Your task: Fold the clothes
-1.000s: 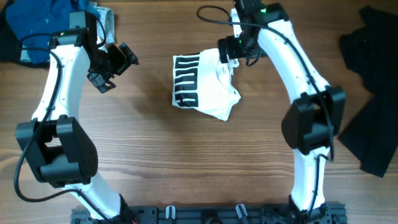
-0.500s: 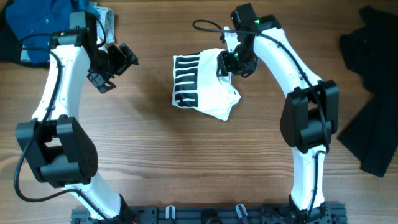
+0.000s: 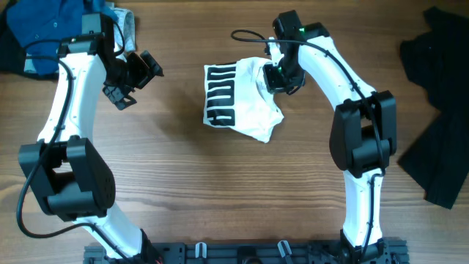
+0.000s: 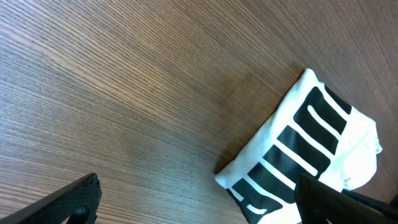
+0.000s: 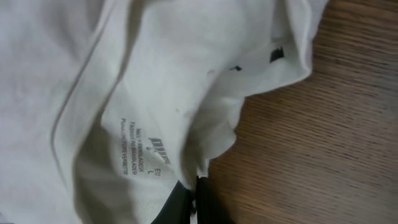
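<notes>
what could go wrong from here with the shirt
1. The right gripper is shut on only the very edge of the shirt; the cloth may slip out when pulled.
2. The left gripper hangs open, away from the shirt, so nothing pins it: a pull could drag the whole bundle and undo its folds.

**Overhead and wrist views.** We see the left white-and-black jointed arm (image 3: 69,103) rise from its base at the near edge and bend toward the far left. Its black two-finger tool (image 3: 136,79) hangs above the brown wooden desk (image 3: 183,183) with its jaws spread wide. The right white-and-black jointed arm (image 3: 344,81) reaches inward toward the centre, wrist angled down. Its black tool (image 3: 277,78) is closed, with the fingertips (image 5: 186,208) pinched on an edge of the white cotton T-shirt (image 5: 124,93).
</notes>
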Available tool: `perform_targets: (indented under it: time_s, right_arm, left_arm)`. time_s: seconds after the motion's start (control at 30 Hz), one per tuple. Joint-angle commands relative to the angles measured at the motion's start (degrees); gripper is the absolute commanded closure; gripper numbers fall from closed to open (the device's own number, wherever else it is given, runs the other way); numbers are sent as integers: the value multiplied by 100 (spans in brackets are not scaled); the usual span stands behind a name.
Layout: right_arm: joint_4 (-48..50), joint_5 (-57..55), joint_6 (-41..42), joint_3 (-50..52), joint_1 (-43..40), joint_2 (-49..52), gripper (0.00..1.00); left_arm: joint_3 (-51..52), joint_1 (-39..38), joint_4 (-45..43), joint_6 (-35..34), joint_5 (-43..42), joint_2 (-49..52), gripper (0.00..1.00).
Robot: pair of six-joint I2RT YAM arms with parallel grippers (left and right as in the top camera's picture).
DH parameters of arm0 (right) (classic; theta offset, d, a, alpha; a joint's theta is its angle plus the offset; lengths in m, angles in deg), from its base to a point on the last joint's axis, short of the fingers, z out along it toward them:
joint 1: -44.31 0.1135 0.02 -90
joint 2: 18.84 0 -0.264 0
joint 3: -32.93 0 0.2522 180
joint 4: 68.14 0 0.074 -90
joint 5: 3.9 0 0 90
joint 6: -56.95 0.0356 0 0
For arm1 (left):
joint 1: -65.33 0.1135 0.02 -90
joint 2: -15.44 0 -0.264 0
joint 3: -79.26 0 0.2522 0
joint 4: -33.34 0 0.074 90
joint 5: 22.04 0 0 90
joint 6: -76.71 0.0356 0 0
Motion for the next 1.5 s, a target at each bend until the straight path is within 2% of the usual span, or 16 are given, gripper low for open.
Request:
perform_targets:
  time_s: [0.0, 0.13, 0.2, 0.27, 0.33, 0.37, 0.43, 0.63, 0.8, 0.9, 0.97, 1.0, 1.1, 1.3, 1.47]
  right_arm:
    - [-79, -675, 286, 50, -160, 138, 96]
    - [-286, -820, 498, 50, -243, 138, 95]
    - [-369, -909, 529, 55, -247, 138, 83]
    - [-452, -1062, 688, 55, -247, 136, 60]
    - [-542, -1266, 876, 33, -247, 118, 54]
    - [-601, -1484, 1023, -4, -249, 103, 45]
    - [-850, -1961, 1370, -186, -264, 31, 44]
    - [-1027, -1722, 1259, -931, -382, -603, 44]
    - [-616, 844, -348, -990, -400, -804, 50]
    - [-452, 1998, -909, -857, -367, -621, 60]
    - [-352, 2433, -1224, -741, -356, -407, 73]
    - [-323, 2575, -1292, -706, -358, -289, 82]
    - [-280, 2780, -1357, -640, -374, 122, 95]
    - [-345, 2782, -1357, -640, -629, 938, 96]
    - [-470, 2562, -1233, -643, -1027, 1104, 96]
  left_arm:
    - [28, 0, 9, 7, 52, 63, 0]
    - [28, 0, 7, 7, 52, 63, 0]
    - [28, 0, 4, 7, 52, 63, 0]
    - [28, 0, 7, 7, 52, 63, 0]
    - [28, 0, 15, 7, 52, 63, 0]
    - [28, 0, 24, 7, 52, 63, 0]
    - [28, 0, 31, 7, 52, 63, 0]
    - [28, 0, 22, 4, 52, 63, 0]
    - [28, 0, 2, 4, 52, 63, 0]
    - [28, 0, 4, 4, 52, 63, 0]
    - [28, 0, 4, 4, 52, 63, 0]
    - [28, 0, 4, 4, 52, 63, 0]
    - [28, 0, 4, 7, 52, 63, 0]
    - [28, 0, 11, 7, 52, 63, 0]
    - [28, 0, 26, 7, 52, 63, 0]
